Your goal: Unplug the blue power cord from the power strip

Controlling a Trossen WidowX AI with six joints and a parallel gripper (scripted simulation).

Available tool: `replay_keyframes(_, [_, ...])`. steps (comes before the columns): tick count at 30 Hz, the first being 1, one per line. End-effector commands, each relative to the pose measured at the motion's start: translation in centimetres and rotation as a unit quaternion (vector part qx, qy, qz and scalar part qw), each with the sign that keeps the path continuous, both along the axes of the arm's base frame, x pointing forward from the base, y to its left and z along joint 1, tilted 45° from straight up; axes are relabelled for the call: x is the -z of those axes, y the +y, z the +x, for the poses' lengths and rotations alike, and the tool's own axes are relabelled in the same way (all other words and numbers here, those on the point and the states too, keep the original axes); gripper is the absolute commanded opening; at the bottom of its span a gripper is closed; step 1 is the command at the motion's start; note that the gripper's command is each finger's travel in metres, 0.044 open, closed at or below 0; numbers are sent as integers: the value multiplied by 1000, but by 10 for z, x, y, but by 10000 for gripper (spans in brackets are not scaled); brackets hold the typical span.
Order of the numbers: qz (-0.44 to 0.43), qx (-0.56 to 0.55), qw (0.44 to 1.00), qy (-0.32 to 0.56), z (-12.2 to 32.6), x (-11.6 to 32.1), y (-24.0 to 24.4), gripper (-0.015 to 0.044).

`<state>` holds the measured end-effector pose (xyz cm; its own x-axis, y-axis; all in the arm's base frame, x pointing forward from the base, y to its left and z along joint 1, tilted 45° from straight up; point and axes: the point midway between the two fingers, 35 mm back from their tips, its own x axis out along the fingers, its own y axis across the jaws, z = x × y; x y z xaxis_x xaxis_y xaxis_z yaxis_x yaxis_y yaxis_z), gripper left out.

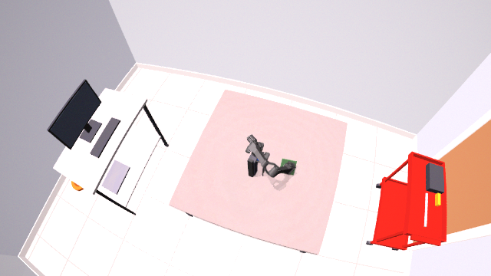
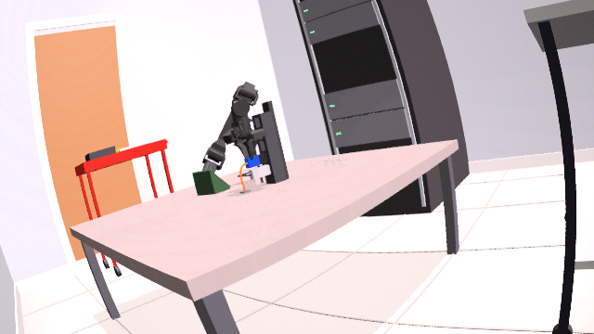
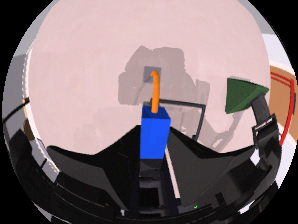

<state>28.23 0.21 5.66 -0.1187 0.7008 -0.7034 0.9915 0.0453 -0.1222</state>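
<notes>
Tall dark power strip (image 2: 274, 144) just behind the pincer (image 2: 251, 159), green wedge (image 2: 209, 182) near its other side.
</notes>
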Motion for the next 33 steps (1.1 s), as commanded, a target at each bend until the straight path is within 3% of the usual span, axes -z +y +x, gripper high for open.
replay_keyframes(1, [-6, 1, 1000, 1, 1, 8, -10, 0])
replay_keyframes(22, [-7, 3, 1000, 0, -2, 31, -37, 0])
replay_keyframes(33, [-5, 3, 1000, 0, -2, 26, -32, 289])
